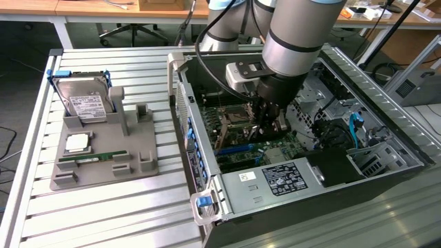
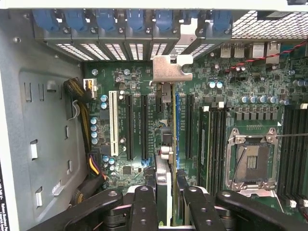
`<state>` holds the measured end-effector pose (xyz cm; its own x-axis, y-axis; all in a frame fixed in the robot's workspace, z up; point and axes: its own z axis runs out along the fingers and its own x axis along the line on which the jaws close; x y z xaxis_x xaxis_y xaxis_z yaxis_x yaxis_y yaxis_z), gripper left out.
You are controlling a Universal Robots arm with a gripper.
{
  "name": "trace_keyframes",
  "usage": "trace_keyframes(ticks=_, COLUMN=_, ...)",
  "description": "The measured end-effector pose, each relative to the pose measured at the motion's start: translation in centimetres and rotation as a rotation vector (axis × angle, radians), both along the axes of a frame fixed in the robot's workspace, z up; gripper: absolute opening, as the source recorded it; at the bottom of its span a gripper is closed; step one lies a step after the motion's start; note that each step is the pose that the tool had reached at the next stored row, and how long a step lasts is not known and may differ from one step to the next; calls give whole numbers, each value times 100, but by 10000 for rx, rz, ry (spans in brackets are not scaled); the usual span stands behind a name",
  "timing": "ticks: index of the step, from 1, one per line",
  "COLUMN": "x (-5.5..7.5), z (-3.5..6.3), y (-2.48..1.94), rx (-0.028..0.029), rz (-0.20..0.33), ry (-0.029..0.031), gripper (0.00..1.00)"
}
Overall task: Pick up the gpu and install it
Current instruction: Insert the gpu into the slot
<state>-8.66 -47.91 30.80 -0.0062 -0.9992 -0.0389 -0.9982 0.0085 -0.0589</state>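
A slatted metal table [image 1: 103,217] carries an open computer case [image 1: 386,155]. Wooden desks [image 1: 28,6] and an office chair [image 1: 131,31] stand in the room behind it.

The pincer [image 1: 269,121] hangs inside the case, low over the motherboard [image 2: 231,86]. It is closed to a middling width on the gpu [image 2: 166,144], which stands on edge between the black fingers [image 2: 144,207]. The card runs straight ahead of the pincer [image 2: 169,192] along a blue slot [image 2: 176,125]. Its silvery bracket [image 2: 171,67] lies at the far end, just before the row of blue latches [image 2: 134,19] on the case's rear wall. Whether the card's lower edge has reached a slot cannot be told.

On one side of the pincer lie black slots and a white slot [image 2: 113,122], then a bare grey case wall [image 2: 43,144]. On the other side are the memory slots [image 2: 211,139] and the processor socket [image 2: 252,161]. The power supply [image 1: 276,181] sits near the pincer, toward the camera of the exterior view.

Well apart from the pincer, to the exterior view's left, a grey fixture tray [image 1: 90,175] holds a hard drive [image 1: 82,101], a processor chip [image 1: 77,143] and a memory stick [image 1: 93,156]. Open slats surround the tray.
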Motion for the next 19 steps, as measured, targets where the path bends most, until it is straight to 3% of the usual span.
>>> trace_keyframes(ticks=5, x=-10, z=-23, y=47, rx=-95, rz=-1, ry=-1, gripper=27)
trace_keyframes(ticks=9, x=-17, z=-38, y=60, rx=-163, rz=0, ry=-1, gripper=27)
trace_keyframes(ticks=14, x=-33, z=-62, y=75, rx=-327, rz=0, ry=0, gripper=27)
trace_keyframes(ticks=19, x=-60, z=-73, y=79, rx=-367, rz=-1, ry=0, gripper=27)
